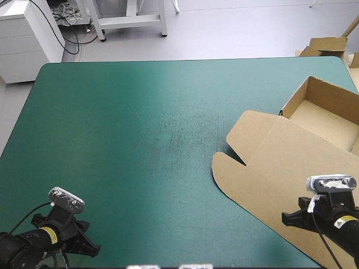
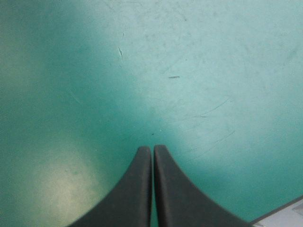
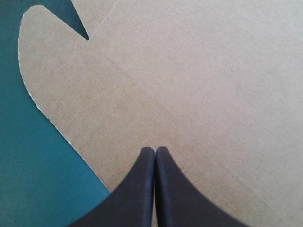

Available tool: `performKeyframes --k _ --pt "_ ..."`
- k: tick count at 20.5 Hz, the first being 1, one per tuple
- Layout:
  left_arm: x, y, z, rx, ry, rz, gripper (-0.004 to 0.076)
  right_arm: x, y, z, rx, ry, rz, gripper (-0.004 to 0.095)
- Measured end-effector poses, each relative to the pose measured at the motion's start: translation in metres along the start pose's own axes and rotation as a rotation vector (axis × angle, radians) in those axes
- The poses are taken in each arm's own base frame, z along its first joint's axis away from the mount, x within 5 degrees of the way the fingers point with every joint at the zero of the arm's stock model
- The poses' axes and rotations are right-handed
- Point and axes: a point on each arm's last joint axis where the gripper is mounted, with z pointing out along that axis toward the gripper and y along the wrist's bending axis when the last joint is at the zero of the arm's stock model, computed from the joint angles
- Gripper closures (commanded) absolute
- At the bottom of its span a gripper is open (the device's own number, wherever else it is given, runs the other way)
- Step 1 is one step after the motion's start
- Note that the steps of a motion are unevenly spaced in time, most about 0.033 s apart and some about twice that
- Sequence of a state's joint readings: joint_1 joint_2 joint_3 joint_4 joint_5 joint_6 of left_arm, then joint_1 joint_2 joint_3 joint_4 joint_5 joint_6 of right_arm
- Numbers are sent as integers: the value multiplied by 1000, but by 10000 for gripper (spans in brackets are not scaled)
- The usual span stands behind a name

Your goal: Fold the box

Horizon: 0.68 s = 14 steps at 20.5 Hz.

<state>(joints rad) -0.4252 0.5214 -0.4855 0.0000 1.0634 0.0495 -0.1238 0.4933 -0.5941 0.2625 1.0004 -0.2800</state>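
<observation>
Walls of the box (image 1: 280, 162) are up, lid flat on the surface (image 1: 140, 140), little left; left gripper (image 2: 152, 149), right gripper (image 3: 155, 149), jaws clenched, empty.

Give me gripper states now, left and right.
Left gripper: shut, empty, over the bare teal-green cover.
Right gripper: shut, empty, over the lid of the box.

There's the left arm (image 1: 22, 246): black and chunky, with a small yellow label (image 1: 51, 235) at the wrist. The right arm (image 1: 328, 219) matches it, black with a yellow sticker (image 1: 346, 220). Up close, the left tool (image 2: 152, 149) has two smooth black fins, broad-based and tapering. The right tool (image 3: 155, 150) looks identical.
</observation>
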Motion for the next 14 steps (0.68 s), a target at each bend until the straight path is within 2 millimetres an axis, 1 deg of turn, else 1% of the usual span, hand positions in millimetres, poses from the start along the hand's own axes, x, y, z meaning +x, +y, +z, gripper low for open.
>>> performKeyframes --k 3,6,10,14 --pt "0 0 0 0 0 0 731 12 1 3 8 -23 -31 928" --pt "0 0 0 0 0 0 731 20 1 5 17 -47 -53 928" --pt "0 0 0 0 0 0 731 24 1 7 25 -69 -63 929" --pt "0 0 0 0 0 0 731 23 0 6 26 -73 -63 928"
